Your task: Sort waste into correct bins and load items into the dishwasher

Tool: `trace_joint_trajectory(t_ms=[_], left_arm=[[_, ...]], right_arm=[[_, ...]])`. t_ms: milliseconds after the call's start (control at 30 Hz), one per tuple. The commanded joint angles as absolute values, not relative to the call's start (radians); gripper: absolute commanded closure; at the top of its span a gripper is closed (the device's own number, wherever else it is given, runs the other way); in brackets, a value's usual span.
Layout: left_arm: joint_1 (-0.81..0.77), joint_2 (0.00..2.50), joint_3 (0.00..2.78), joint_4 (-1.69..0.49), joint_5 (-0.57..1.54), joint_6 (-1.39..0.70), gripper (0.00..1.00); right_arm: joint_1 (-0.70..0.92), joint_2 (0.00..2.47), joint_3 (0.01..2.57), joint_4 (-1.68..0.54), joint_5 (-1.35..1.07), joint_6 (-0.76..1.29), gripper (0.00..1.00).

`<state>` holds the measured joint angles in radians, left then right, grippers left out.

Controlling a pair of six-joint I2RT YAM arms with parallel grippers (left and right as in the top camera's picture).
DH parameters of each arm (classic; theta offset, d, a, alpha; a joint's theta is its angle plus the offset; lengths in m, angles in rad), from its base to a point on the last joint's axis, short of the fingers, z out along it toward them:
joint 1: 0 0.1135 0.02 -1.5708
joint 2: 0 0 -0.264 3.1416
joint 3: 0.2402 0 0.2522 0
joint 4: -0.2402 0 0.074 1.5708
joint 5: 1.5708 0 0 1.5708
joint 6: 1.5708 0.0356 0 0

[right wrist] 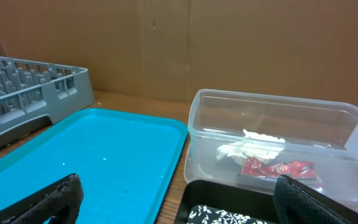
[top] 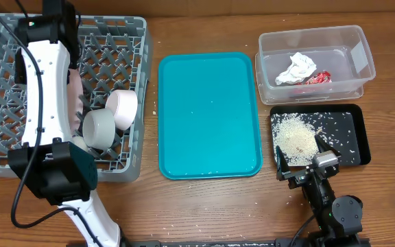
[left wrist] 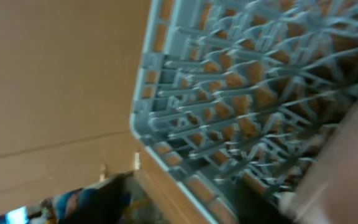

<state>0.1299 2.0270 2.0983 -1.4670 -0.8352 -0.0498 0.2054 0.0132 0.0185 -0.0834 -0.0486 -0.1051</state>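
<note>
The grey dish rack point(top: 5, 75) stands at the left and shows at the right of the blurred left wrist view point(left wrist: 229, 93). In it are a pale bowl point(top: 123, 110), a grey-blue bowl point(top: 100, 128), a white cup point(top: 78, 143) and an upright pink-white plate point(top: 77, 86), which also shows in the left wrist view point(left wrist: 347, 162). My left gripper point(top: 59, 24) point(left wrist: 179, 202) is over the rack's far left part, fingers apart and empty. The clear tub point(top: 362, 48) holds the napkin point(top: 297, 68) and red wrapper point(top: 319, 77). The black tray point(top: 358, 137) holds rice point(top: 295, 137). My right gripper point(top: 299, 167) point(right wrist: 185, 205) is open beside it. The chopsticks are not visible.
The flat teal tray point(top: 208, 116) lies in the middle with a few rice grains on it. Loose rice grains point(top: 184, 223) lie on the wooden table near the front edge. A cardboard wall stands behind the tub in the right wrist view.
</note>
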Motion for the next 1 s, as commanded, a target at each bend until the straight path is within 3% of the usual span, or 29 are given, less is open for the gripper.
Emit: trace_joint_trajectory(t_ms=[0,100,300,400,600,733,867,967], left_arm=[[0.049,1.926,2.108,-1.459,-0.676,-0.052,0.18],[-0.031,1.846,2.149,-1.451,-0.467,-0.052,0.0],[-0.221,1.734,2.172,-1.303,0.12,-0.051,0.0],[-0.303,1.74,2.17,-1.247,0.249,-0.054,0.0],[-0.415,1.805,2.168,-1.254,0.253,-0.139,0.0],[-0.464,1.816,2.168,-1.284,0.203,-0.135,0.08],[-0.503,1.763,2.168,-1.29,0.109,-0.134,0.09],[-0.547,1.695,2.168,-1.331,-0.011,-0.135,0.0]], right_arm=[[0.21,0.007,0.008,-0.08,-0.054,-0.101,0.0],[0.21,0.007,0.008,-0.08,-0.054,-0.102,0.0],[0.21,0.007,0.008,-0.08,-0.054,-0.102,0.0],[0.21,0.007,0.008,-0.08,-0.054,-0.102,0.0],[0.21,0.007,0.008,-0.08,-0.054,-0.102,0.0],[0.21,0.007,0.008,-0.08,-0.054,-0.102,0.01],[0.21,0.007,0.008,-0.08,-0.054,-0.102,0.0],[0.21,0.007,0.008,-0.08,-0.054,-0.102,0.0]])
